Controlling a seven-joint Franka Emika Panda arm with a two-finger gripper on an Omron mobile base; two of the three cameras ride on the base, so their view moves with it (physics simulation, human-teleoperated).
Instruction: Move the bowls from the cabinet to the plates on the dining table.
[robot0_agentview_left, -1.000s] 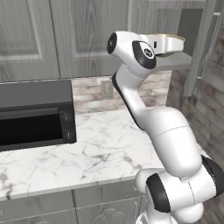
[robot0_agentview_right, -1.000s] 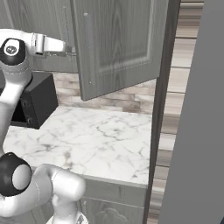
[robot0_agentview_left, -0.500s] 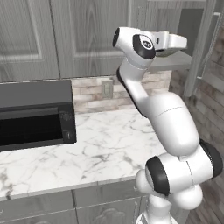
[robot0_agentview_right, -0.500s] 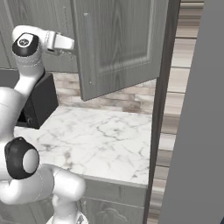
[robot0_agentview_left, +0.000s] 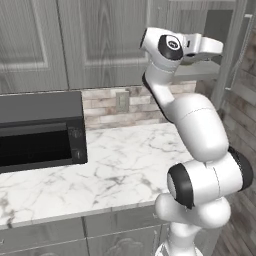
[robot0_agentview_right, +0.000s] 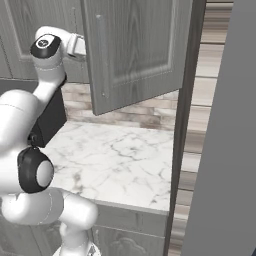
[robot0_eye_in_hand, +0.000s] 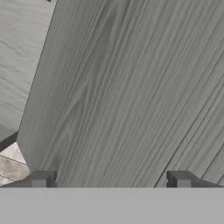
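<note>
- The cabinet (robot0_agentview_left: 100, 40) hangs on the wall above the worktop (robot0_agentview_left: 115, 165); its grey wood-grain fronts run across the top of the left base view.
- One cabinet door (robot0_agentview_right: 135, 50) stands swung open, seen in the right base view with its slim bar handle (robot0_agentview_right: 101, 55) near the left edge of the door.
- A plain grey shelf (robot0_agentview_left: 197, 72) shows at the right of the left base view, just behind the arm's hand.
- No bowl can be made out on what shows of the shelf.
- The claw (robot0_eye_in_hand: 111, 179) stands wide, its two dark tips far apart with nothing between them.
- In the hand view the claw faces a grey wood-grain panel (robot0_eye_in_hand: 127, 96) at close range; whether it touches cannot be told.
- The arm (robot0_agentview_left: 195, 130) rises from the lower right in the left base view, with its hand up at cabinet height.
- A black microwave (robot0_agentview_left: 40, 130) sits on the worktop at the left, under the cabinet.
- A brick-pattern backsplash (robot0_agentview_left: 135, 102) with a wall socket (robot0_agentview_left: 121, 100) runs between worktop and cabinet.
- The worktop is white marble with grey veins.
</note>
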